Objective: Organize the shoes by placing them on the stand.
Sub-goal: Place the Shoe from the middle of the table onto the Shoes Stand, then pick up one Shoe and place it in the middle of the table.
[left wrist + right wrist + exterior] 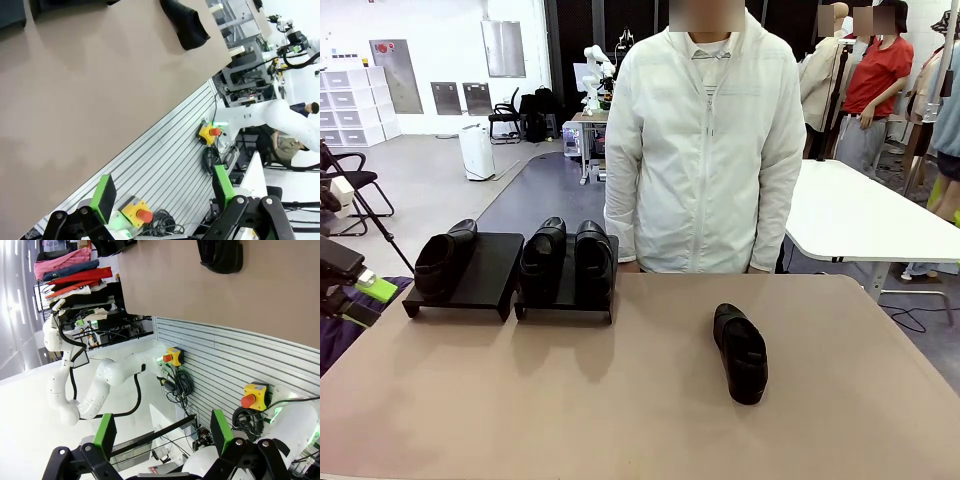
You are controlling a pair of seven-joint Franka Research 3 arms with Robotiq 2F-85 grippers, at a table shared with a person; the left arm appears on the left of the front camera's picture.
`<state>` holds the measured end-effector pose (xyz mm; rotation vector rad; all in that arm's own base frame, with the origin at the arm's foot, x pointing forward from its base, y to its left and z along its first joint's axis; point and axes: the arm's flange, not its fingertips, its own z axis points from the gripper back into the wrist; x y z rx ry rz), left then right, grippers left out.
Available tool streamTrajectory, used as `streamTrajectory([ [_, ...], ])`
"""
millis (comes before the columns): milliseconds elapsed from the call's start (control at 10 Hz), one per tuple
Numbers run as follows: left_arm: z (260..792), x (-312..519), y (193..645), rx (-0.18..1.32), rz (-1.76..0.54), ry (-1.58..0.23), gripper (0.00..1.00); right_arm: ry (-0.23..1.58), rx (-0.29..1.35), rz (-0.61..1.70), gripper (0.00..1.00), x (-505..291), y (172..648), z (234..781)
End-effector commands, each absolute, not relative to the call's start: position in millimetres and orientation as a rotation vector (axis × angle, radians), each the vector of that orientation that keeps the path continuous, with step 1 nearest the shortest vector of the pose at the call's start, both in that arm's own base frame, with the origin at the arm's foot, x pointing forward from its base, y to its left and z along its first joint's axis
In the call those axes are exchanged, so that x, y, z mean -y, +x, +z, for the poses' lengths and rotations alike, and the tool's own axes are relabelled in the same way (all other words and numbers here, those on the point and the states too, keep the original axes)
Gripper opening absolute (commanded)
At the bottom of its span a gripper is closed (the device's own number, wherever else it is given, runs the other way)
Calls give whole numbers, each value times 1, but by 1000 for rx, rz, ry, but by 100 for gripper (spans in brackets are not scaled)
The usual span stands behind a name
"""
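Judging by the low matte-black stands (pixel 490 268), you have three glossy black slip-on shoes (pixel 567 257) placed; one shoe (pixel 741 352) lies on the table right of them; both grippers (pixel 162 197) (pixel 162 434) gape wide, empty

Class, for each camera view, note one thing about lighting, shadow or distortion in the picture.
Front view: soft overhead light, a faint shadow beside the lone shoe on the table. Left wrist view: the table edge runs tilted, background overexposed white. Right wrist view: wide-angle, rolled sideways, bright wall washed out.
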<state>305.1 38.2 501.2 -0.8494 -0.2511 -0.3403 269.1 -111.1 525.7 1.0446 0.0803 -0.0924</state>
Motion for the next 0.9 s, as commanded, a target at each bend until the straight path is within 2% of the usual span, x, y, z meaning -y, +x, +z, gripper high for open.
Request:
streamTrajectory([
  [0,501,-45,305,250,-367,-848,100,1057,-67,-68,100,113,269,529],
  [600,501,-45,305,250,-367,-848,100,1045,-80,-92,100,111,269,526],
  [800,501,-45,305,250,-367,-848,100,750,-160,17,100,20,317,529],
])
